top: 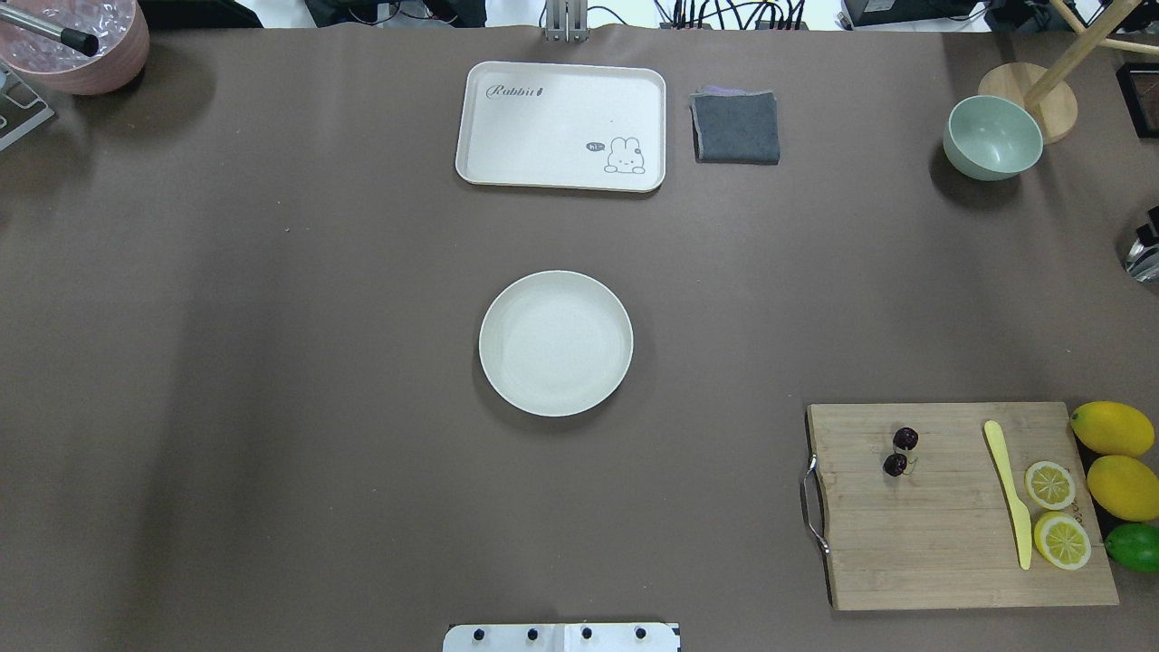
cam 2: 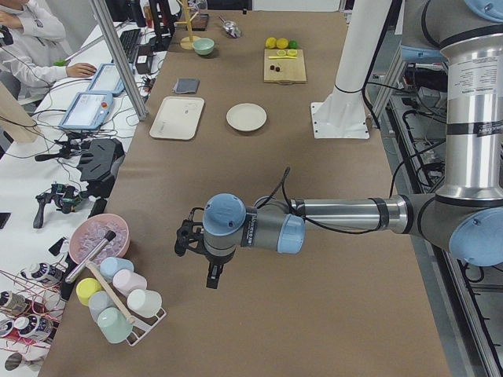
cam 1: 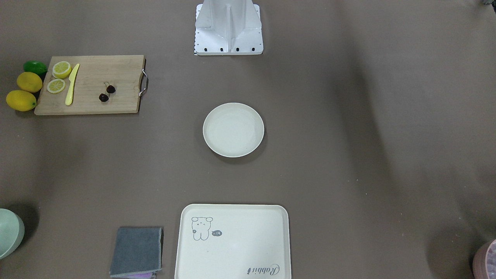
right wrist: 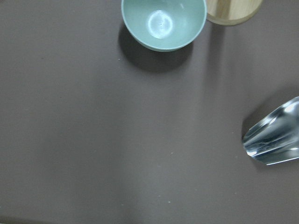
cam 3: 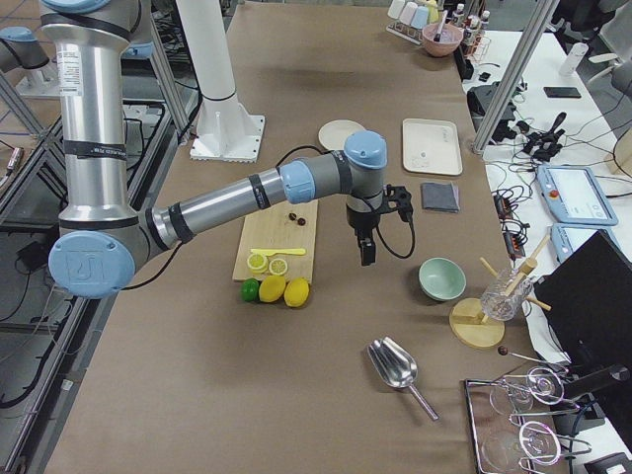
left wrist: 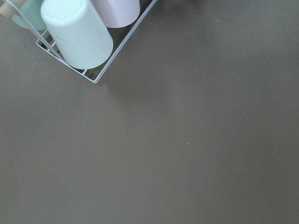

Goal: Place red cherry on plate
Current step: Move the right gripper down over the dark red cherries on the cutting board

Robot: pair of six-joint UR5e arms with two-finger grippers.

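Observation:
The red cherry [top: 900,451], a pair of tiny dark maroon fruits joined by thin stems, lies on a wooden cutting board [top: 942,552] at the table's right. The same red cherry [cam 1: 107,93] shows in the front-facing view. The round cream plate [top: 555,343] sits empty at the table's centre. My left gripper [cam 2: 211,276] hangs over the table's left end, near a cup rack [cam 2: 118,302], far from both. My right gripper [cam 3: 366,252] hovers beside the board, between it and the green bowl [cam 3: 441,278]. Only side views show either gripper, so I cannot tell their state.
Lemon slices [top: 1050,484], a yellow knife [top: 1012,498], whole lemons [top: 1112,427] and a lime [top: 1134,547] crowd the board's right side. A cream tray [top: 561,127] and a grey cloth [top: 735,127] lie beyond the plate. A metal scoop [right wrist: 275,137] lies at the right end.

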